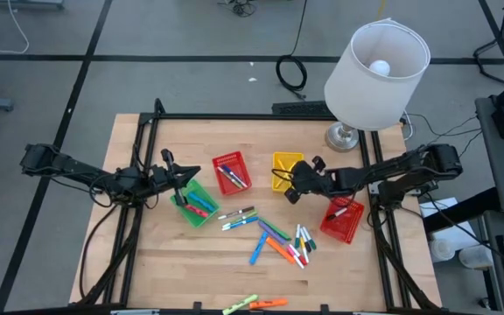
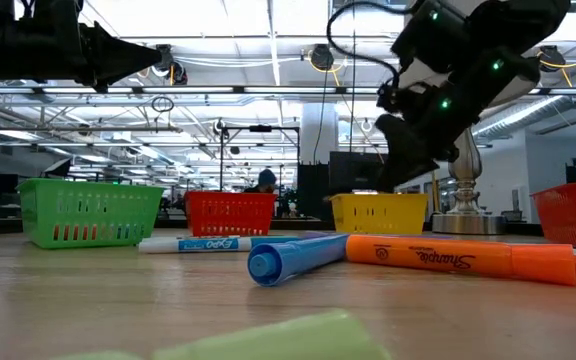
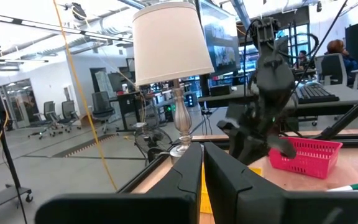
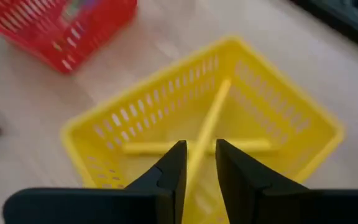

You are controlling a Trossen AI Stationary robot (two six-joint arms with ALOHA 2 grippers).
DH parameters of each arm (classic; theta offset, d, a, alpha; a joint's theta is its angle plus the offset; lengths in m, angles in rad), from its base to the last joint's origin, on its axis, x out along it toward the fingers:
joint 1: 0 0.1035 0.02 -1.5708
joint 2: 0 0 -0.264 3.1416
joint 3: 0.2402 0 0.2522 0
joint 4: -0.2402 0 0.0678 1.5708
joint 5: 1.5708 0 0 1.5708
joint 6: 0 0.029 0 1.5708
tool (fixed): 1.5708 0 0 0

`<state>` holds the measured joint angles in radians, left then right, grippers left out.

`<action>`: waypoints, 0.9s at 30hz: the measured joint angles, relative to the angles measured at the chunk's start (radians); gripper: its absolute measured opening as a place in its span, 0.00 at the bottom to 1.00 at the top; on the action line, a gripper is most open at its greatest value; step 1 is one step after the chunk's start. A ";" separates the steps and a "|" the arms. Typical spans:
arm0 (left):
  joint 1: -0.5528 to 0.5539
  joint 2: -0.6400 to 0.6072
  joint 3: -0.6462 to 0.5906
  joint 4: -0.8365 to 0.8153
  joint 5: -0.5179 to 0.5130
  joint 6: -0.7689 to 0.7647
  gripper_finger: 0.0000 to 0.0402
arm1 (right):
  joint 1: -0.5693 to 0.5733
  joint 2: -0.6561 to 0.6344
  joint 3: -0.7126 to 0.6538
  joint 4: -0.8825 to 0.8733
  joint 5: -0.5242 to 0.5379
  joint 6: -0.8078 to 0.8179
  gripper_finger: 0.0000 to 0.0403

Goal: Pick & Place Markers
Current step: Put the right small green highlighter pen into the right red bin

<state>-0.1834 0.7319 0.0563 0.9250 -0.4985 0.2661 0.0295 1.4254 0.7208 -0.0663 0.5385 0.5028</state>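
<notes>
Several markers (image 1: 274,236) lie loose on the middle of the table, and a few more (image 1: 256,304) lie at its near edge. Others lie in the green basket (image 1: 195,206), the middle red basket (image 1: 231,171) and the right red basket (image 1: 342,219). My right gripper (image 1: 290,182) hovers just above the yellow basket (image 4: 204,118), still closing. A yellow marker (image 4: 142,148) lies flat on that basket's floor. My left gripper (image 1: 180,178) is shut and holds nothing; it hangs over the green basket's far side. My right gripper holds nothing between the two fingers, coming from above. A second yellow marker lies across the other one in the yellow basket, and its far end (image 4: 227,87) reaches the basket's wall. Whether that end touches the wall, I cannot tell.
A table lamp (image 1: 374,70) stands at the far right corner, close behind my right arm. In the low view an orange marker (image 2: 458,262), a blue one (image 2: 293,258) and a white one (image 2: 203,243) lie near the camera. Bare wood shows at the table's near left.
</notes>
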 joint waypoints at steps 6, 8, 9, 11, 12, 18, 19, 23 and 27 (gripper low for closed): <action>0.000 0.000 0.000 -0.002 -0.001 0.000 0.06 | 0.080 -0.150 0.055 0.030 -0.103 -0.126 0.14; 0.000 0.000 0.000 -0.001 0.000 -0.001 0.06 | 0.135 -0.193 0.089 0.014 -0.119 -0.178 0.13; 0.000 0.000 0.000 -0.002 -0.002 -0.001 0.06 | 0.166 -0.203 0.113 -0.006 -0.121 -0.200 0.12; 0.000 0.000 0.000 -0.005 -0.005 -0.002 0.06 | 0.235 -0.206 0.173 -0.087 -0.119 -0.233 0.10; 0.000 0.000 0.000 -0.005 -0.005 -0.004 0.06 | 0.268 -0.200 0.206 -0.153 -0.108 -0.235 0.08; 0.000 0.000 0.000 -0.008 -0.008 -0.014 0.06 | 0.413 -0.050 0.427 -0.553 -0.043 -0.149 0.01; 0.000 0.000 0.000 -0.007 -0.008 -0.016 0.06 | 0.430 -0.016 0.458 -0.601 -0.044 -0.135 0.01; 0.000 0.000 0.000 -0.008 -0.008 -0.019 0.06 | 0.478 0.123 0.583 -0.820 -0.069 -0.055 0.01; 0.000 0.000 0.000 -0.009 -0.008 -0.018 0.06 | 0.516 0.235 0.670 -0.977 -0.202 0.033 0.00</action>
<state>-0.1836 0.7319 0.0563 0.9160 -0.5067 0.2485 0.5451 1.6607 1.3908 -1.0438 0.3368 0.5355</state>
